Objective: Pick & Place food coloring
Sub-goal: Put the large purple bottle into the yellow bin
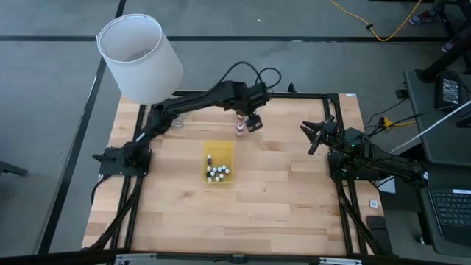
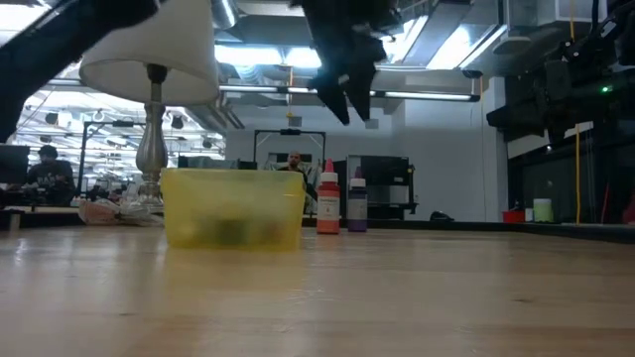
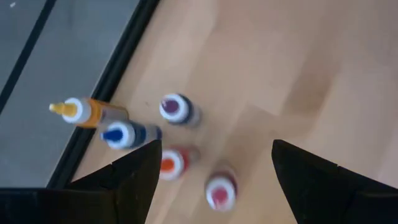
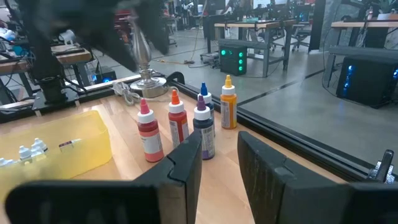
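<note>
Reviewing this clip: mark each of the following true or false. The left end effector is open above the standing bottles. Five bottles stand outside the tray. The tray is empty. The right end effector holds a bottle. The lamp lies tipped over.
1. Left end effector open above the standing bottles: true.
2. Five bottles stand outside the tray: true.
3. The tray is empty: false; small bottles lie in it.
4. Right end effector holds a bottle: false; it is nearly shut on nothing, off to the table's right.
5. The lamp lies tipped over: false; it stands upright.
</note>
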